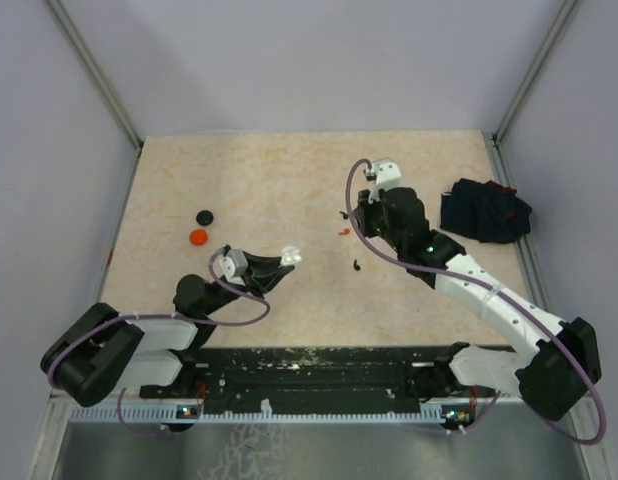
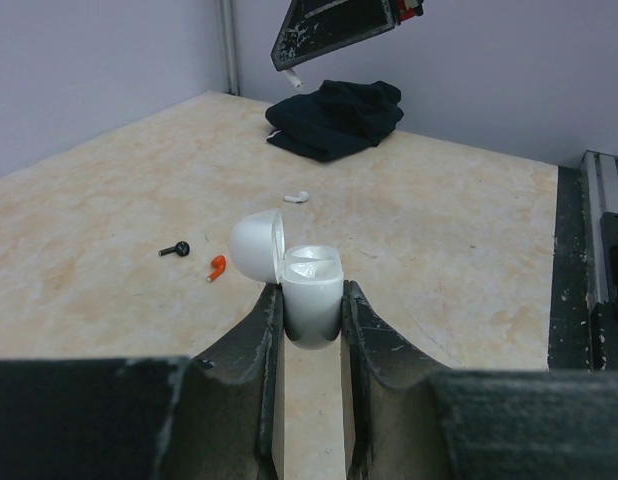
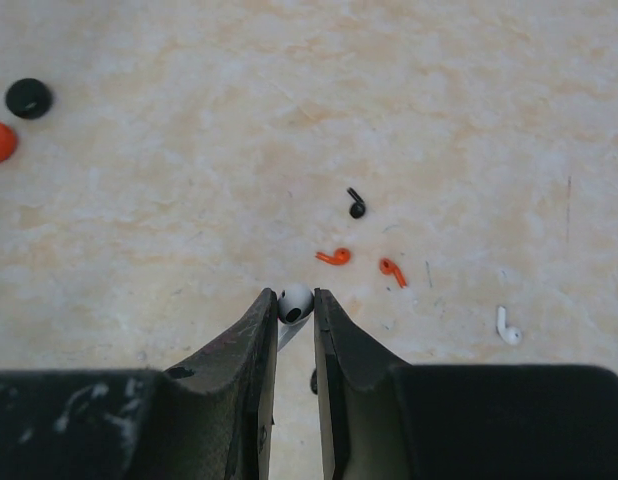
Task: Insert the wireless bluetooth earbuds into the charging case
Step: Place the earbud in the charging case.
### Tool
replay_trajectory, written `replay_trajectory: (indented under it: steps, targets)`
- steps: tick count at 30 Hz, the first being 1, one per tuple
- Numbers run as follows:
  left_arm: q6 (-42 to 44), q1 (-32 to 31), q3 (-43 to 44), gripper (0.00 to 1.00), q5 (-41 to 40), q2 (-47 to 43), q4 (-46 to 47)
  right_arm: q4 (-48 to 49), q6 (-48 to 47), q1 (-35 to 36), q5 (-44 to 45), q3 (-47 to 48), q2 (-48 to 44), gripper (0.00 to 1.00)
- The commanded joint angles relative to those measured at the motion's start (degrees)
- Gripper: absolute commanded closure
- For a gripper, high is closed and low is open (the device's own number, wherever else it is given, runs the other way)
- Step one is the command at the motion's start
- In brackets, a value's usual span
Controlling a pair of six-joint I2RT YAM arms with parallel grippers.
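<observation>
My left gripper (image 2: 311, 300) is shut on the white charging case (image 2: 313, 285), whose lid (image 2: 256, 246) stands open to the left. In the top view this gripper (image 1: 285, 260) hangs over the table's middle. My right gripper (image 3: 294, 297) is shut on a white earbud (image 3: 295, 304), pinched by its round head above the table. Loose on the table lie two orange earbuds (image 3: 335, 257) (image 3: 391, 270), two black earbuds (image 3: 356, 205) and another white earbud (image 3: 507, 328). The top view shows the right gripper (image 1: 357, 212) near those buds.
A black disc (image 1: 204, 216) and a red disc (image 1: 198, 237) lie on the table's left part. A dark cloth bundle (image 1: 484, 210) sits at the right edge. Walls and metal posts ring the table's far and side edges.
</observation>
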Motion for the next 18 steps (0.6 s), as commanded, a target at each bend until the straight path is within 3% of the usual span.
replay_trajectory:
  steps: [1,13,18]
  targets:
    - [-3.2,0.1,1.7,1.0,1.1,3.7,9.8,7.2,-2.4,4.8,1.1,-0.6,-3.6,0.82]
    - [-1.8,0.0,2.4,1.0,2.7,10.1,22.6,22.3,-10.6,19.1,1.9,-7.2,-8.9,0.82]
    - [0.8,-0.2,2.7,1.0,4.6,9.4,22.9,28.2,-13.1,22.1,-0.4,-10.3,-9.4,0.82]
